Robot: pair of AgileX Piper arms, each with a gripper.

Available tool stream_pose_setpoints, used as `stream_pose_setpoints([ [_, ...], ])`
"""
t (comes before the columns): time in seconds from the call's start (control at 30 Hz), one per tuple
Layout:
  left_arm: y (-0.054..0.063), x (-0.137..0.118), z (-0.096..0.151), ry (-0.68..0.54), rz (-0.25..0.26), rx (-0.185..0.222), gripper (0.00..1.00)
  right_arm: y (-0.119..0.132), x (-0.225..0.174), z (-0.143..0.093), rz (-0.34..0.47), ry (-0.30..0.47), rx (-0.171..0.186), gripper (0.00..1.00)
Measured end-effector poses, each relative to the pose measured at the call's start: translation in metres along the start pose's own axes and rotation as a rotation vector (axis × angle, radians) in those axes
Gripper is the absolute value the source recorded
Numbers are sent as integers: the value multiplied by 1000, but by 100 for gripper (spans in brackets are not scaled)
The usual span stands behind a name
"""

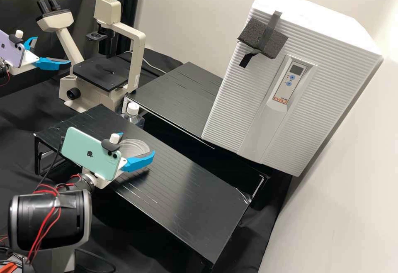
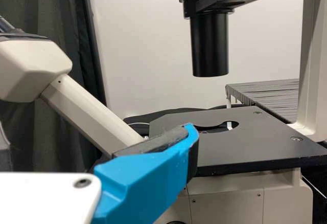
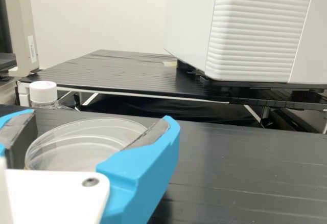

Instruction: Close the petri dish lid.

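And here in the high view, the clear petri dish (image 3: pixel 84 144) is seen on the long black slatted stand (image 1: pixel 178 194), framed by the right gripper (image 1: pixel 137 143), its blue fingers set wide; whether the dish is touched by them cannot be told. The left gripper (image 1: pixel 53 50) is held well apart, near the inverted microscope (image 1: pixel 134 65), its fingers also spread wide.

From above, the whole white ribbed cabinet (image 1: pixel 236 98) is taken in, with its control panel (image 1: pixel 286 86) and a taped foam block (image 1: pixel 261 36). By the right wrist view, the cabinet's lower edge is revealed, seen past the white-capped bottle (image 3: pixel 43 93). In the left wrist view, the stage's rounded cut-out and the black condenser barrel (image 2: pixel 209 45) are picked out close up.

Now, the dish: round, shallow, see-through, laid level. Thin curved rims are traced around it, but whether the lid is fully seated cannot be told.
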Motion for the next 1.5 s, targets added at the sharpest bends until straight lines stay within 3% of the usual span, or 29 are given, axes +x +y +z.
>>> stream_pose_setpoints([
  [0.33,0,0,0,0,0,0,100,-1,1,-1,0,13,10,0],
  [0.47,0,0,0,0,0,0,100,-2,-2,-5,-13,45,24,0],
  [0.7,0,0,0,0,0,0,100,-3,0,-3,-17,35,45,0],
  [1.2,0,0,0,0,0,0,100,-6,3,-1,-18,18,27,0],
  [1.37,0,0,0,0,0,0,100,-9,-3,-5,-41,20,56,0],
  [1.5,0,0,0,0,0,0,100,-12,-9,-9,-67,45,40,0],
])
